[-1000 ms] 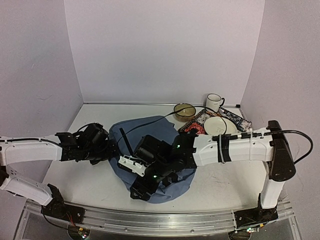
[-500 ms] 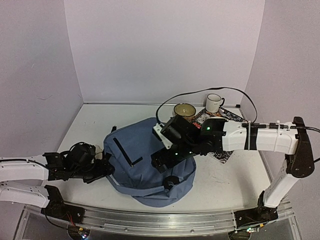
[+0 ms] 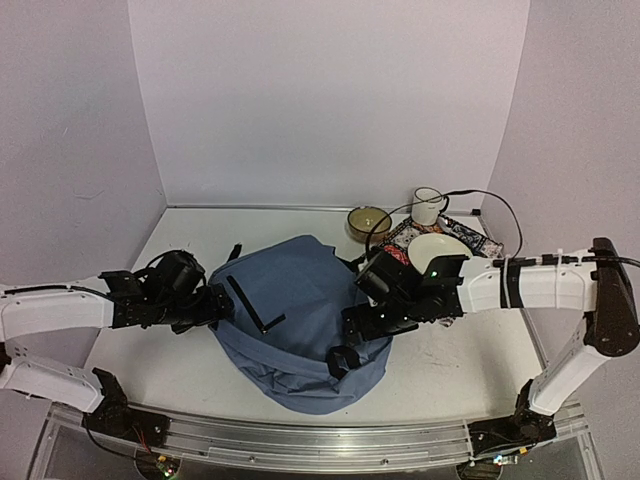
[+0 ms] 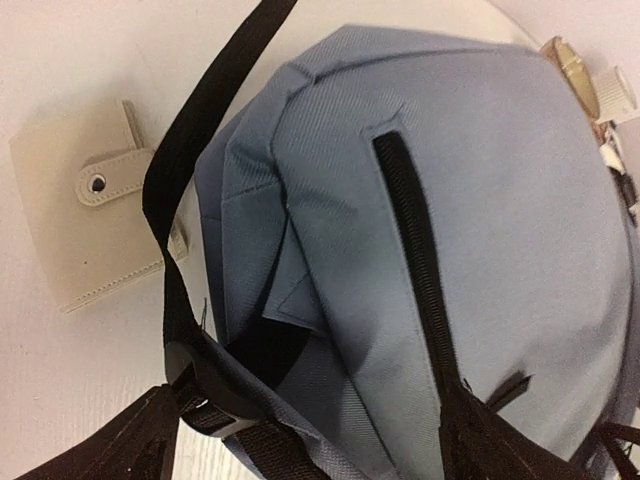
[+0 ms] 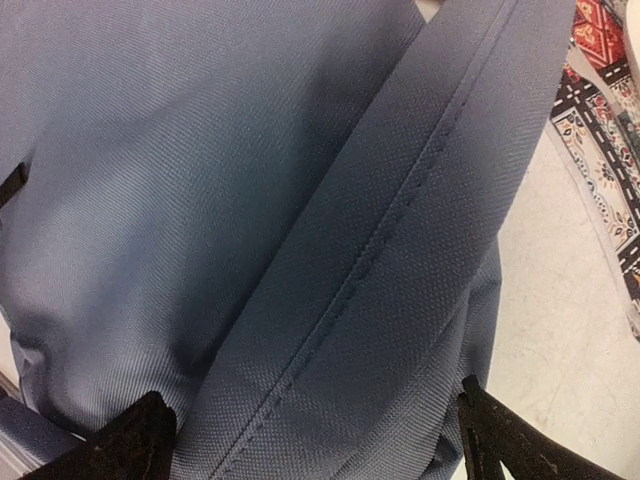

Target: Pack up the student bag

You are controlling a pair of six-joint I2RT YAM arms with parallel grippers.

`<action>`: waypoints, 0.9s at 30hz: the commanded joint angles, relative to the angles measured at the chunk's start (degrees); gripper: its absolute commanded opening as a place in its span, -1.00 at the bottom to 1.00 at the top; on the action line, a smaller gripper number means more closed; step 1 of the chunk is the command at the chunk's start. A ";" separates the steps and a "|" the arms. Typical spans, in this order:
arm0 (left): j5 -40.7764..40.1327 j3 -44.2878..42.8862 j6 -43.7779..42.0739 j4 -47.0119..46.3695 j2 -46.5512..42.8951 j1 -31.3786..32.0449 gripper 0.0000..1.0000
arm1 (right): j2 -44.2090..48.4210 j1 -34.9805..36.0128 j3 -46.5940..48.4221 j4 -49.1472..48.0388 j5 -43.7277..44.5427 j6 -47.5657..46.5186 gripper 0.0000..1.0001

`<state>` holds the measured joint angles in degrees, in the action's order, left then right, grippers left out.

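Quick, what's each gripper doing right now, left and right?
Left gripper: open, jaws wide astride the student bag's edge, gripping nothing.
Right gripper: open, jaws wide over the student bag's fabric, gripping nothing.

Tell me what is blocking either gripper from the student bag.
Nothing visible. The left gripper is at the left side of the student bag and the right gripper at its right side, both with jaws wide and only bag fabric between them. A beige wallet lies beside the bag, clear of both.
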<state>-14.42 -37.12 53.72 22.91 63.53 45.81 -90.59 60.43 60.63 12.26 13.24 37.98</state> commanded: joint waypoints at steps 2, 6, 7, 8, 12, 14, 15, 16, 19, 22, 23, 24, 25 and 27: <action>4.77 2.36 -1.96 -3.72 3.54 -0.26 0.71 | -4.60 -1.24 -0.67 -5.16 -3.67 -1.48 0.86; 13.15 8.06 -1.24 -10.30 1.82 -0.17 0.56 | -6.57 -2.72 2.02 -5.91 -3.37 -5.50 0.17; 15.44 9.20 -0.97 -12.26 1.64 -0.14 0.53 | -6.62 -3.24 2.82 -5.93 -3.25 -6.87 -0.06; 17.35 10.22 -0.74 -14.00 1.56 -0.02 0.51 | -6.57 -3.75 3.67 -5.96 -3.00 -8.29 -0.28; 18.68 11.85 -0.42 -16.90 0.82 3.07 0.47 | -4.27 -6.37 6.34 -5.31 -0.85 -14.11 -0.73; 16.38 11.21 -0.72 -17.39 0.20 6.67 0.48 | -2.17 -7.60 7.36 -4.83 -0.29 -17.17 -0.81; 15.37 10.68 -0.99 -17.48 0.14 8.91 0.48 | -1.23 -8.05 7.86 -4.62 -0.04 -18.48 -0.84; 13.81 10.04 -1.36 -17.54 0.34 10.84 0.48 | -0.33 -8.49 8.40 -4.44 0.22 -19.67 -0.84; 11.11 8.83 -1.92 -18.12 2.12 14.48 0.50 | 0.91 -9.41 9.49 -4.26 -0.18 -22.30 -0.82; 8.10 7.73 -2.15 -18.65 5.24 17.68 0.51 | -0.44 -10.41 9.25 -4.26 0.00 -22.35 -0.78; 7.01 7.36 -2.08 -18.86 6.39 18.69 0.52 | -1.14 -10.78 8.94 -4.31 0.63 -21.99 -0.77; 5.72 6.85 -1.92 -19.16 7.98 19.96 0.54 | -2.30 -11.01 8.50 -4.48 1.75 -21.29 -0.76; 4.70 6.21 -1.89 -19.40 9.57 21.14 0.56 | -3.45 -11.10 8.12 -4.71 2.89 -20.57 -0.74; 3.31 4.36 -2.18 -19.48 11.94 22.94 0.59 | -5.12 -11.16 7.74 -5.17 3.81 -19.66 -0.63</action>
<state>-6.97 -27.52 53.43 9.23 71.39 64.99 -93.10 49.67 67.66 8.82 13.75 17.80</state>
